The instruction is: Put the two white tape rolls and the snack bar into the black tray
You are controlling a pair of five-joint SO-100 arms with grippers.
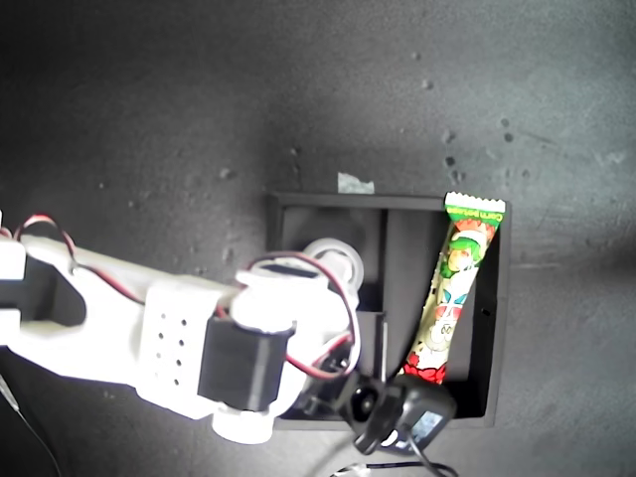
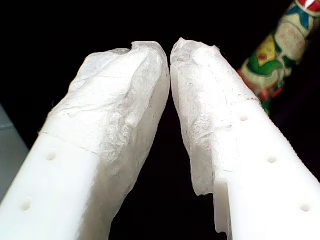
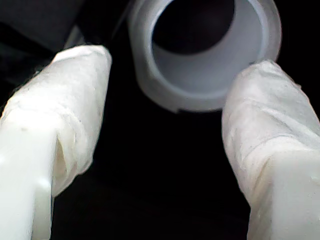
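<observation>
Dark grey mat. Black tray (image 1: 489, 328) centre-right in the exterior view; snack bar (image 1: 452, 293) lies in its 3 o'clock compartment. One white tape roll (image 3: 202, 55) in the tray beyond my second gripper (image 3: 165, 120), whose jaws are spread, empty. My first gripper (image 2: 170, 75) is nearly closed, empty.

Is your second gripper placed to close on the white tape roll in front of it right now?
Probably not yet. My second gripper is open, and the white tape roll lies just beyond its fingertips with nothing between. It would likely need to advance a little first, since the roll is not yet between the pads.
</observation>
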